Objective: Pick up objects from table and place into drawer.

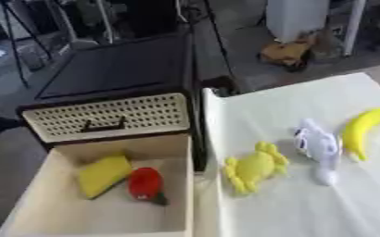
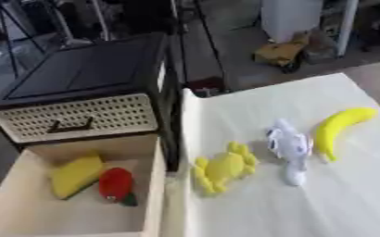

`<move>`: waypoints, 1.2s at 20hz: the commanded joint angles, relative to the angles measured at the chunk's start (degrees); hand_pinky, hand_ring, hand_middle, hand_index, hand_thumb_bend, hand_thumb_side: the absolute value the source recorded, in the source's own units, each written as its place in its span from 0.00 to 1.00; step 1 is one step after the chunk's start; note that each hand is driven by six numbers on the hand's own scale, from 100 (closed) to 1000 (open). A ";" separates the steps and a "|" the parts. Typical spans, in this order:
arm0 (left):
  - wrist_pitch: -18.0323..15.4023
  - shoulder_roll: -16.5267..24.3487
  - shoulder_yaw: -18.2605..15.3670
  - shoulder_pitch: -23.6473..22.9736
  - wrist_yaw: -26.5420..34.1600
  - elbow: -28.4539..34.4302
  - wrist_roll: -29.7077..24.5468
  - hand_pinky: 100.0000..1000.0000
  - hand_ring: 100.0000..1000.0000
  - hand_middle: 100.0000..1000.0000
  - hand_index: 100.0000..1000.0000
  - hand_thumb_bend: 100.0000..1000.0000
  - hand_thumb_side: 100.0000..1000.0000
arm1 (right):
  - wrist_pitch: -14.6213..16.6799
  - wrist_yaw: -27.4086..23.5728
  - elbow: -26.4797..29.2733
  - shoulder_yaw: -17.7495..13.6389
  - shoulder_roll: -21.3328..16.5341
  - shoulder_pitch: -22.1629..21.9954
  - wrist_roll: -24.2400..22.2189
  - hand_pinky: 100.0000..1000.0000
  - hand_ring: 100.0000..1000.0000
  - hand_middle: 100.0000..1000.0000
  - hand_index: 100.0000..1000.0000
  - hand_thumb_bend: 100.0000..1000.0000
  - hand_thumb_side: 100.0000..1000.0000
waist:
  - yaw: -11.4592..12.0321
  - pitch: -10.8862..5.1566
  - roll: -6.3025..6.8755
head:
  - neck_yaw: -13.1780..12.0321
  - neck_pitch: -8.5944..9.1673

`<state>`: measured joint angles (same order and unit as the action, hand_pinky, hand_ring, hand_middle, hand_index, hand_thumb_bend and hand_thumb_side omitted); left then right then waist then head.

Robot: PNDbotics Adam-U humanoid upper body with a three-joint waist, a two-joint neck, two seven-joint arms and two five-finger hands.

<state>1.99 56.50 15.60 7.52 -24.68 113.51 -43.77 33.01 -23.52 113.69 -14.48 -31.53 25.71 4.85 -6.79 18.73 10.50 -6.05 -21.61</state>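
No robot hand in sight, no readable writing. Open drawer (image 1: pixel 31 203) holds a yellow wedge (image 1: pixel 102 175) and red strawberry (image 1: pixel 145 183); yellow toy (image 1: pixel 255 166), white toy (image 1: pixel 318 147), banana (image 1: pixel 365 127) lie on the desk (image 1: pixel 307 208).

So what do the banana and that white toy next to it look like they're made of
Banana: probably smooth plastic or foam, an even yellow with a soft sheen. White toy: possibly plush or soft vinyl, rounded and matte; the view leaves it open.

No readable text, label or number shows anywhere.
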 commanded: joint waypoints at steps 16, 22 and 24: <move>-4.98 2.35 0.63 -1.70 -6.08 1.08 1.78 0.00 0.00 0.00 1.00 0.00 0.40 | -0.59 0.19 0.90 -0.36 -0.73 0.14 0.08 0.73 0.86 0.75 0.90 0.00 1.00 | 0.03 -1.89 -0.66 | -0.40 -0.37; -0.20 2.18 0.70 -1.89 -0.78 1.08 -0.88 0.00 0.00 0.00 0.95 0.00 0.41 | -0.65 0.32 0.90 -0.39 -0.70 -0.05 0.19 0.73 0.86 0.75 0.90 0.00 1.00 | 0.16 -1.95 -0.76 | -0.51 -0.56; 0.13 2.20 0.70 -1.81 0.48 1.08 -1.46 0.00 0.00 0.00 0.91 0.00 0.41 | -0.73 0.36 0.90 -0.35 -0.66 -0.09 0.17 0.73 0.86 0.74 0.90 0.00 1.00 | 0.23 -1.98 -0.77 | -0.55 -0.72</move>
<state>1.77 56.56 16.14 5.87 -25.35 113.69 -44.63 32.44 -23.47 113.69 -14.48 -31.46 25.19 4.89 -6.71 17.97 10.45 -6.44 -22.04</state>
